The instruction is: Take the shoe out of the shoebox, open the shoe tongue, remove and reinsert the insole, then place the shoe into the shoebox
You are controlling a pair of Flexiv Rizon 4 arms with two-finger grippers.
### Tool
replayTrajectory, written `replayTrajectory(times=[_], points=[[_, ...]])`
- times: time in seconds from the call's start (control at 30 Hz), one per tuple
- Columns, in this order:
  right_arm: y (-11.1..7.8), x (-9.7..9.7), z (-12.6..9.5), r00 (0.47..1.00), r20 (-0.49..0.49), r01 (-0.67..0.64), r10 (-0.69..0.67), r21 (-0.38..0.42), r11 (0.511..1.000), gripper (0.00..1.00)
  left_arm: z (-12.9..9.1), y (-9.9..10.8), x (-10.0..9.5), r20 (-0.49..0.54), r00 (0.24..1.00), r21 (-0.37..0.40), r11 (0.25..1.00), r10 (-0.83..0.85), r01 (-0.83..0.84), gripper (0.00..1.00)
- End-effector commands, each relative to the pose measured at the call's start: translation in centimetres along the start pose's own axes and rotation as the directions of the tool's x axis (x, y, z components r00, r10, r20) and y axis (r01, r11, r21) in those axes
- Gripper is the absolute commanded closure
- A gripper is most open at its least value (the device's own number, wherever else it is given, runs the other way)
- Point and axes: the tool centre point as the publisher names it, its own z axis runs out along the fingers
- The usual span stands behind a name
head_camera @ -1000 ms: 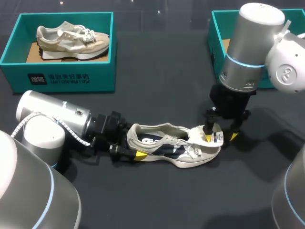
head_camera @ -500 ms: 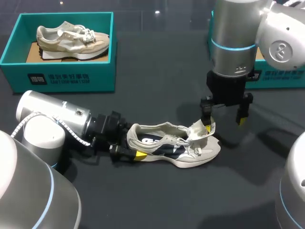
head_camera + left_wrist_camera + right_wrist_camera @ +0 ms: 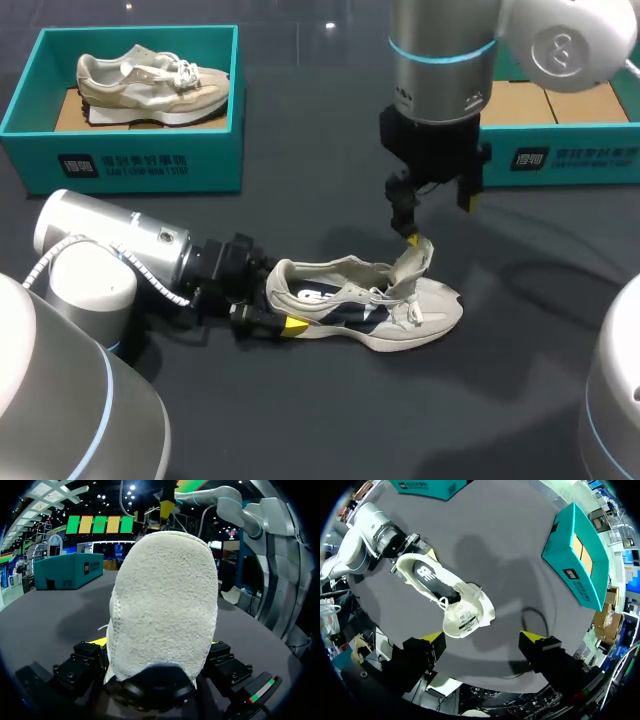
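Observation:
A beige and navy sneaker (image 3: 365,305) stands on its sole on the dark table, toe to the right. Its tongue (image 3: 415,260) is pulled up and stands away from the laces. My left gripper (image 3: 268,312) is shut on the heel; in the left wrist view the suede heel (image 3: 165,605) fills the gap between its fingers. Open and holding nothing, my right gripper (image 3: 437,212) hangs above the tongue. From the right wrist, the sneaker (image 3: 450,597) lies below the right gripper (image 3: 482,639), toe end closest. The insole is visible inside the shoe.
A teal shoebox (image 3: 140,165) at the back left holds a second beige sneaker (image 3: 150,85). Another teal shoebox (image 3: 560,155) with cardboard inside stands at the back right, behind my right arm. Bare table lies in front of and to the right of the sneaker.
My right gripper has let go of the tongue, risen and moved left and back from the toe. The tongue now stands up. My left gripper and the shoe kept still.

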Motion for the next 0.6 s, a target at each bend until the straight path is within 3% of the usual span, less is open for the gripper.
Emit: replayTrajectory(times=[0.03, 0.2, 0.23, 0.33, 0.37, 0.43, 0.47, 0.57, 0.6], points=[[2.2, 1.6, -2.1, 0.956, 0.164, 0.242, -0.244, 0.034, 0.970, 0.06, 0.1, 0.1, 0.0, 0.000, 1.000, 0.000, 1.000, 0.000, 0.000, 1.00], [4.1, 3.6, -3.1, 0.895, 0.169, 0.412, -0.412, 0.037, 0.910, 0.27, 0.1, 0.1, 0.0, 0.000, 1.000, 0.000, 1.000, 0.000, 0.000, 1.00], [4.4, 4.1, -3.2, 0.882, 0.170, 0.440, -0.439, 0.035, 0.898, 0.51, 0.1, 0.1, 0.0, 0.000, 1.000, 0.000, 1.000, 0.000, 0.000, 1.00], [5.0, 5.2, -3.4, 0.843, 0.166, 0.516, -0.512, 0.022, 0.856, 0.57, 0.1, 0.1, 0.0, 0.000, 1.000, 0.000, 1.000, 0.000, 0.000, 1.00], [5.1, 5.4, -3.4, 0.833, 0.164, 0.534, -0.529, 0.014, 0.845, 0.64, 0.1, 0.1, 0.0, 0.000, 1.000, 0.000, 1.000, 0.000, 0.000, 1.00], [5.1, 6.0, -3.5, 0.804, 0.155, 0.583, -0.574, -0.014, 0.812, 0.93, 0.1, 0.1, 0.0, 0.000, 1.000, 0.000, 1.000, 0.000, 0.000, 1.00], [5.0, 6.3, -3.6, 0.788, 0.152, 0.607, -0.597, -0.028, 0.794, 1.00, 0.1, 0.1, 0.0, 0.000, 1.000, 0.000, 1.000, 0.000, 0.000, 1.00], [4.6, 7.0, -3.7, 0.703, 0.089, 0.710, -0.705, -0.132, 0.691, 1.00, 0.1, 0.1, 0.0, 0.000, 1.000, 0.000, 1.000, 0.000, 0.000, 1.00], [4.6, 7.0, -3.7, 0.703, 0.089, 0.710, -0.705, -0.132, 0.691, 1.00, 0.1, 0.1, 0.0, 0.000, 1.000, 0.000, 1.000, 0.000, 0.000, 1.00]])
